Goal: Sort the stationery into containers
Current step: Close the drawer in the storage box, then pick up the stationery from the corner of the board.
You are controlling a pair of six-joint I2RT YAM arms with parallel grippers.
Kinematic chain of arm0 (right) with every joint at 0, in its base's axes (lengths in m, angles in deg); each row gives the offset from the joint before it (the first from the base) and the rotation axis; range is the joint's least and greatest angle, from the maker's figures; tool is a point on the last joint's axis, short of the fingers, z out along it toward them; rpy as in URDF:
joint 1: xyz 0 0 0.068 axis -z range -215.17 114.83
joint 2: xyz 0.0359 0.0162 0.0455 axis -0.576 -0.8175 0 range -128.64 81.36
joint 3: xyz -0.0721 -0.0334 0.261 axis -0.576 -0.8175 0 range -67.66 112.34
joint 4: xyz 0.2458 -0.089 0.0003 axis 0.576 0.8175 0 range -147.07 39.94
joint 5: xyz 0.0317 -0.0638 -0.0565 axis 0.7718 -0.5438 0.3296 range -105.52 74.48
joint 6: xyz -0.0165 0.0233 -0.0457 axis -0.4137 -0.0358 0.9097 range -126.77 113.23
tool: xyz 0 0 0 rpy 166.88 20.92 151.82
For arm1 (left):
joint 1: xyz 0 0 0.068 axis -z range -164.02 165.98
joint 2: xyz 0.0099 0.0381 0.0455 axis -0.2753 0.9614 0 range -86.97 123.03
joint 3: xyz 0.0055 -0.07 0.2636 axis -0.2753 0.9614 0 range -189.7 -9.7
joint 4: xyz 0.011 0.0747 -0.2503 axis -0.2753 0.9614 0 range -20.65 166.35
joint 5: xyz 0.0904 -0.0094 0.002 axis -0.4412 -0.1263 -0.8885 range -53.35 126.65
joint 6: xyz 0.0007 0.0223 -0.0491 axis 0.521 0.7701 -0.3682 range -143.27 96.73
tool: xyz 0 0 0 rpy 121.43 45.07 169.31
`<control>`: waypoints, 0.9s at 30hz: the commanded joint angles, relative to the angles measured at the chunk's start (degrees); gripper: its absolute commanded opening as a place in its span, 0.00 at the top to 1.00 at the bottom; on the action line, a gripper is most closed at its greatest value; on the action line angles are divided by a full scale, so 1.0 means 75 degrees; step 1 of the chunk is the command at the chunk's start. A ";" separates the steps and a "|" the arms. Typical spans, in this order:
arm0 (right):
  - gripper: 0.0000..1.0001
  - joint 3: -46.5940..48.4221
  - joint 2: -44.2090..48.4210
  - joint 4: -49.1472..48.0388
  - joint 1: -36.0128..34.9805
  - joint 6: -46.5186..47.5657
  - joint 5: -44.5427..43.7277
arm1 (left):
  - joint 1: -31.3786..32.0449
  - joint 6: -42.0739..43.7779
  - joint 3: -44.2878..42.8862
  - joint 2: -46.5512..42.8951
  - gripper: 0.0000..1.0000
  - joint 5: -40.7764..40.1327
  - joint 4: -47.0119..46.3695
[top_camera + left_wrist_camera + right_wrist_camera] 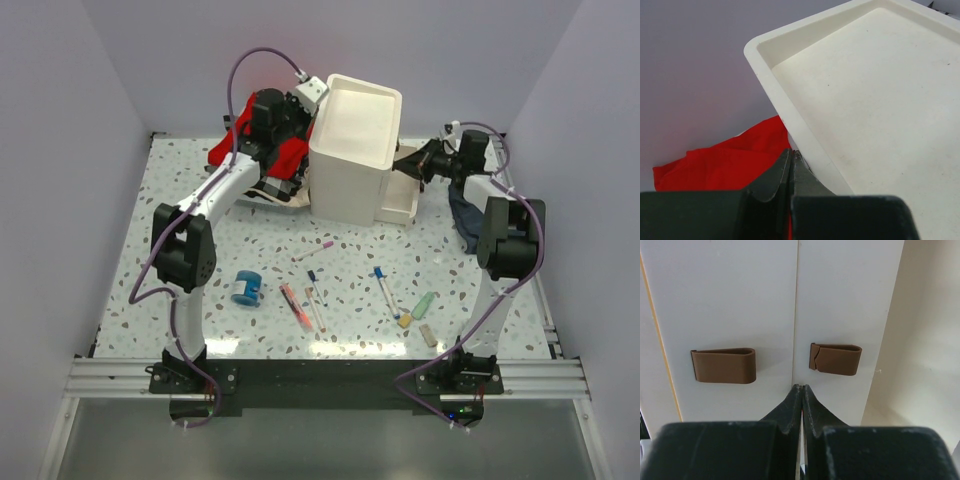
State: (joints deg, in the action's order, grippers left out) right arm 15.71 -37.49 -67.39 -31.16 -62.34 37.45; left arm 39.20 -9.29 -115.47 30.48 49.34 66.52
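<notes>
The containers are the drawers of a tall white box unit [352,150]; a low drawer [402,203] stands pulled out to the right. My left gripper [303,138] is shut and empty against the unit's upper left edge; the left wrist view shows its tips [792,151] beside the unit's top rim [790,125]. My right gripper [410,160] is shut and empty in front of two drawer fronts, its tips [801,387] at the seam between two brown handles [724,366] [836,359]. On the table lie a blue mug, an orange-red marker [295,305], thin pens [313,250] [315,290] [384,290], a green tube [424,303] and beige erasers [405,320] [428,335].
A red folded cloth [235,140] lies behind the left gripper and also shows in the left wrist view [725,160]. A dark blue-grey cloth [465,215] lies under the right arm. Grey walls close the table on three sides.
</notes>
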 commanded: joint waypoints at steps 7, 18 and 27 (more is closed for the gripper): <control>0.91 0.0099 0.0646 0.0695 0.0400 0.0633 0.0132 | 0.0150 0.0150 0.0380 -0.0752 0.85 -0.0987 -0.0360; 0.47 -0.0133 0.3210 0.6528 0.0521 0.6563 -0.1413 | -0.0471 0.1078 0.2465 -0.3752 0.05 -0.2934 -0.1545; 0.40 -0.1741 0.5449 0.8484 -0.0921 0.8847 -0.3054 | -0.0518 0.0985 0.5920 -0.6973 0.02 -0.2957 -0.1157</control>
State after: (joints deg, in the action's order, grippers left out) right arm 5.07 -3.33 -16.14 -37.71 -7.20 21.36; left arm 35.51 -1.62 -81.40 -14.05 27.46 56.84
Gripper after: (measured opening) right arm 0.601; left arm 0.978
